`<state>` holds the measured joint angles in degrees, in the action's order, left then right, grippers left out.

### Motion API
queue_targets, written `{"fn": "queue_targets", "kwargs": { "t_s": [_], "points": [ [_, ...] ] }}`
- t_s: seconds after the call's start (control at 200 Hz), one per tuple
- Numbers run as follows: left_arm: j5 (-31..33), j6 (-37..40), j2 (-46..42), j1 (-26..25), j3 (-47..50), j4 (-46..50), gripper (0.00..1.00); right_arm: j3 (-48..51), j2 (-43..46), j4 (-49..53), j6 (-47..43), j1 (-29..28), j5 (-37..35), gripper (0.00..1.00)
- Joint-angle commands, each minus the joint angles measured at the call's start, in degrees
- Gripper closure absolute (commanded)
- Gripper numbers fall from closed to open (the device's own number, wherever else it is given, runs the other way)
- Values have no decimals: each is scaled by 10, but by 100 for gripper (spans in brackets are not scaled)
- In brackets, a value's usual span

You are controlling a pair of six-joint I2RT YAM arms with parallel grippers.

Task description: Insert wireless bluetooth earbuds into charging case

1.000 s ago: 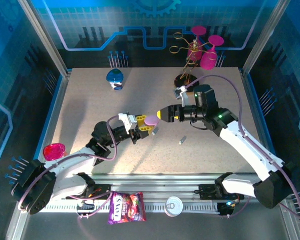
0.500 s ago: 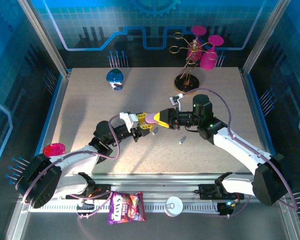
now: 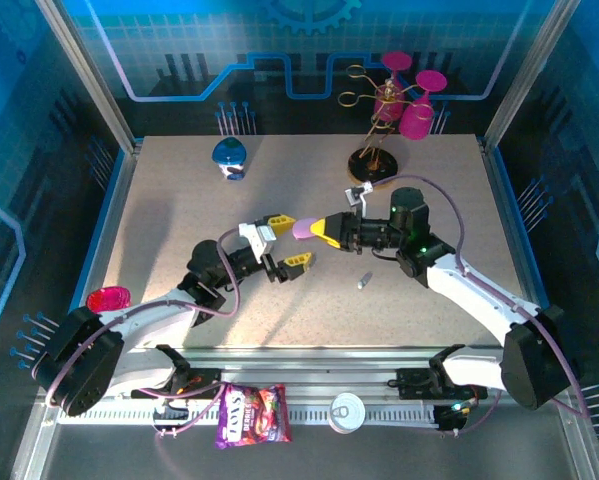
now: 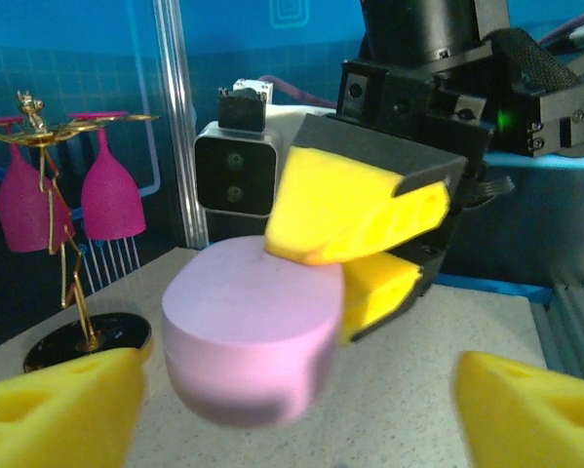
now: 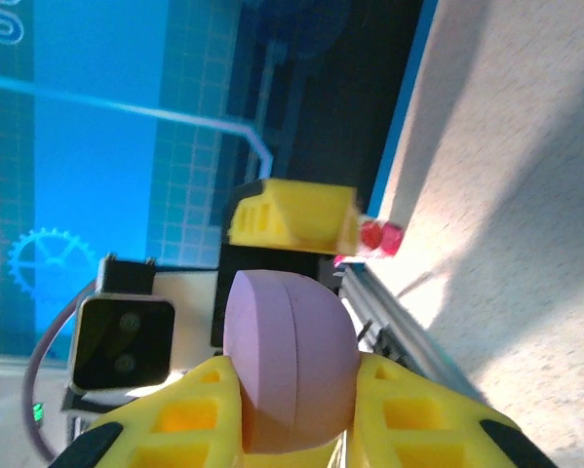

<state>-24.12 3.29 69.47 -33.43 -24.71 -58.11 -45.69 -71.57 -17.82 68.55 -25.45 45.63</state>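
Aloft, lilac case (image 4: 248, 327) between the right fingers (image 4: 340, 205).

The left arm (image 3: 144, 322) and right arm (image 3: 484, 295) are built of white link shells with black joint housings. A thin lilac cable (image 4: 306, 91) runs along each. The left gripper (image 3: 290, 242) and right gripper (image 3: 319, 228) have black bodies and blunt yellow fingers (image 4: 350, 210) moulded with hollow pockets. A white-and-black camera block (image 4: 235, 171) sits at each wrist, and a green light (image 4: 509, 119) glows on the right arm.
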Motion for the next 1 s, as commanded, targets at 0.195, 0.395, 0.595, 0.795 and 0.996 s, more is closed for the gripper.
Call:
{"fn": "queue_targets", "kwargs": {
  "t_s": [0.195, 0.395, 0.595, 0.795, 0.996],
  "points": [
    [60, 25, -54, -1, 25, 145, 1, 2, -47, 118, -208, 55, -154, 83],
    [107, 9, -86, -2, 29, 265, 1, -40, -163, 53, -229, 48, -198, 80],
    [161, 8, -108, -4, 16, 379, 1, -129, -291, 65, -258, 21, -243, 79],
    [182, 8, -116, -4, 17, 407, 0, -225, -403, 103, -276, 3, -276, 79],
    [182, 7, -105, -4, 12, 404, 1, -295, -476, 138, -292, -12, -298, 79]
  ]
}}
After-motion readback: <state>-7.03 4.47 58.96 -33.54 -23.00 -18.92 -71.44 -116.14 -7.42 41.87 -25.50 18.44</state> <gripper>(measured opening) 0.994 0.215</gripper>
